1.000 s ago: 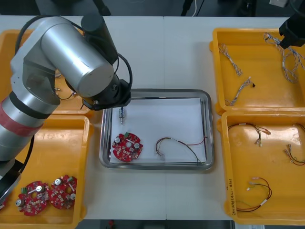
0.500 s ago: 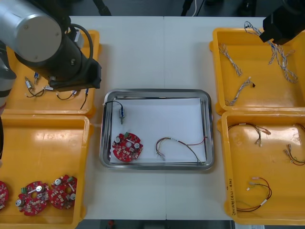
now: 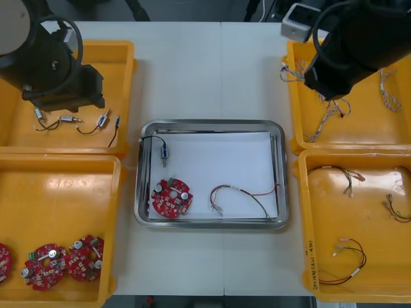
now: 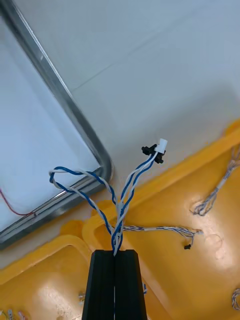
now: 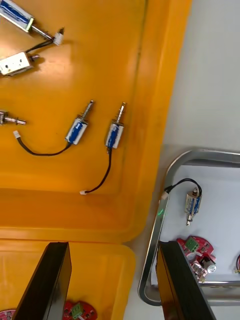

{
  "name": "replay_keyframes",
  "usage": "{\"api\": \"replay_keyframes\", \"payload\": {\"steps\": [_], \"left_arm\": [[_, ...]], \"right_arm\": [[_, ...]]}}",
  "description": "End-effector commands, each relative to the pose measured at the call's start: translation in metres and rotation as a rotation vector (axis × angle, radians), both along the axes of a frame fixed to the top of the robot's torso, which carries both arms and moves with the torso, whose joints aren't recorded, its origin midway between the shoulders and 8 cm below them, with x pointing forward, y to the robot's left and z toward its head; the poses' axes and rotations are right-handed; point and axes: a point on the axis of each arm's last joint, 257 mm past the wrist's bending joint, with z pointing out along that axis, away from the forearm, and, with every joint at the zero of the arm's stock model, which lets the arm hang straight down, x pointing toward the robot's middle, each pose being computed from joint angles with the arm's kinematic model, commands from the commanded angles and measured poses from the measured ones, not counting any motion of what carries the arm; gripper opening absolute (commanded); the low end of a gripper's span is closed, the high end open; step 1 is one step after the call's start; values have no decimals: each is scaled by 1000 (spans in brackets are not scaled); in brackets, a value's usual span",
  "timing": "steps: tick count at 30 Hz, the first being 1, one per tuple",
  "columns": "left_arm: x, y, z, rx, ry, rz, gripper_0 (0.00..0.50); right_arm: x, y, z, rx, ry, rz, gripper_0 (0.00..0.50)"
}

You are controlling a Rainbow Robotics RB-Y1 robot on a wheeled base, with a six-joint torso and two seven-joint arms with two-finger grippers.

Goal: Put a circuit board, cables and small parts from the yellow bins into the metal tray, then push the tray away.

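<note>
My right gripper is shut on a twisted blue and white cable, whose loops and white plug hang free above the rim of the upper right yellow bin, close to the corner of the metal tray. In the front view the right arm hovers over that bin's left edge, strands of the cable trailing beside it. The tray holds a red circuit board, a small metal part and a red and yellow cable. My left gripper is open over the upper left bin.
The upper left bin holds several small metal parts; the lower left bin holds circuit boards. More blue and white cables lie in the upper right bin, and red and yellow cables in the lower right bin.
The left arm has pulled back from the tray to the upper left bin, leaving the small metal part in the tray. The right arm has carried the blue and white cable leftward, toward the tray.
</note>
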Motion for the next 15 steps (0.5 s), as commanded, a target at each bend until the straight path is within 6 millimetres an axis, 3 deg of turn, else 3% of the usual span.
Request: {"api": "replay_keyframes", "payload": {"steps": [1,7,15], "left_arm": [[6,43,24,93,-54,-85,500],[2,74,18,124,-56,-91,500],[-13,118,-5,170,-26,-91,500]], "right_arm": [[-19,10,-20,-80,31,73,0],[-26,33,-36,-144,31,210,0],[-23,63,-54,-196,28,354,0]]}}
